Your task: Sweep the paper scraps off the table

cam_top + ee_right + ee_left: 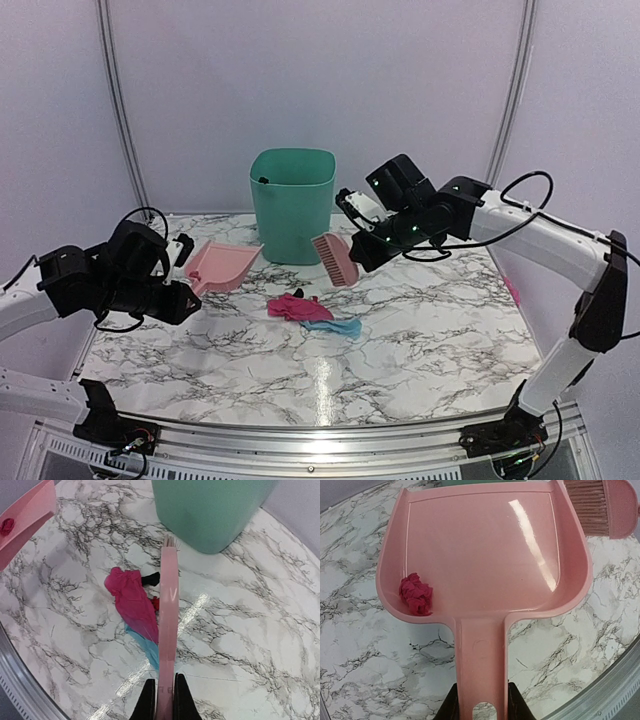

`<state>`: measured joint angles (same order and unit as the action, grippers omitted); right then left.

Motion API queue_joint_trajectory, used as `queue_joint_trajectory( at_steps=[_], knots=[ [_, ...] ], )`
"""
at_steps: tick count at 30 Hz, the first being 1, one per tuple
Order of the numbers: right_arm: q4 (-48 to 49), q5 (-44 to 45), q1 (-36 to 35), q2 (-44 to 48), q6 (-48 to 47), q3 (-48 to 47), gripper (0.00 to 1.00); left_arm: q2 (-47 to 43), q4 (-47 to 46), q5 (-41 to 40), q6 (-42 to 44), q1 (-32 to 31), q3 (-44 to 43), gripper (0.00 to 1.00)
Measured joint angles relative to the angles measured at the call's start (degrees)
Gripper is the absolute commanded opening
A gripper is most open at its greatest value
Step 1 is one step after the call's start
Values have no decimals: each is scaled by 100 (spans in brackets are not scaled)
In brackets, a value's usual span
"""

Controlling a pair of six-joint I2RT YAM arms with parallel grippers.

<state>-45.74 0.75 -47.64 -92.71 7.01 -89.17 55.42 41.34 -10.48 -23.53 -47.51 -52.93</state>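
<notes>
Sweeping looks midway: the left gripper (480, 702) clamps the flat pink plastic dustpan (485, 555) holding one red scrap (415, 594), and the right gripper (160, 700) grips the pink comb-like brush (168, 610), which should next lower beside the crumpled paper scraps (312, 312) at its 7 o'clock on the white marble-veined table (430, 330).

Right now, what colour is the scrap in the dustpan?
Red; the scrap shows best in left wrist view.

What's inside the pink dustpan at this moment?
One crumpled red paper scrap sits in a rear corner of the dustpan; the rest of the pan is bare. The table directly beneath it is bare.
</notes>
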Motion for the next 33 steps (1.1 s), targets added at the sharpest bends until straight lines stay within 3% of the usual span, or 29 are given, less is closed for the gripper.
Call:
queue_joint_trajectory(
  at_steps=[6,12,33],
  knots=[
    [-313,839,28,-385,70,-205,0,654,372,-146,-76,-328,-61,0],
    [-542,1137,35,-955,133,-348,0,1073,605,-48,-4,-387,-170,0],
    [713,280,37,-2090,-577,-778,0,2227,697,275,151,-791,-262,0]
  ],
)
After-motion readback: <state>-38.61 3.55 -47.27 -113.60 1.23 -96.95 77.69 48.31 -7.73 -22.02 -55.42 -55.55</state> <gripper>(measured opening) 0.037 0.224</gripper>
